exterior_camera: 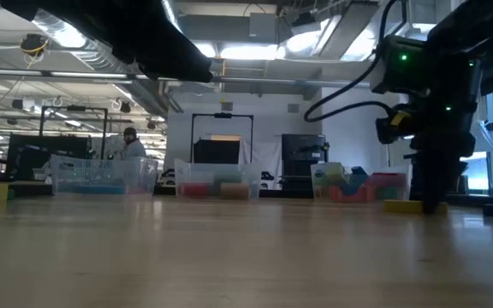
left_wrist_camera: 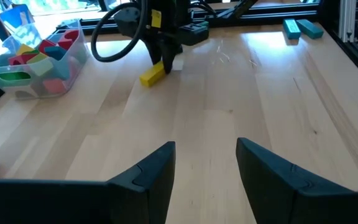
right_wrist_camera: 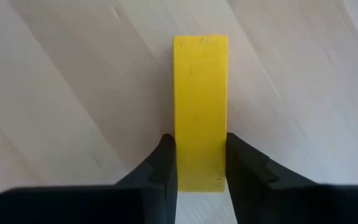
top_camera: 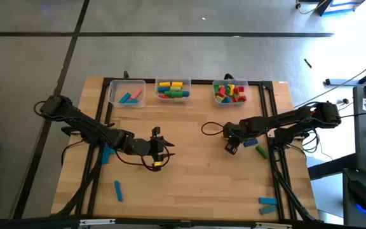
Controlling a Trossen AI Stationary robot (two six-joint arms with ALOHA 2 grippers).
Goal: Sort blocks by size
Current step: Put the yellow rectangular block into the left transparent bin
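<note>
the right claw (right_wrist_camera: 201, 165) pinches a yellow block (right_wrist_camera: 201, 106) lying flat on the bench (top_camera: 196, 178), likely to bin it by size, while the left claw (left_wrist_camera: 204, 171) waits spread.

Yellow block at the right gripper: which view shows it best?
Right wrist view: the yellow block fills the frame, lying flat on the table between the right gripper's fingers. Left wrist view shows it small, far off. Low view shows an edge. High view hides it.
</note>
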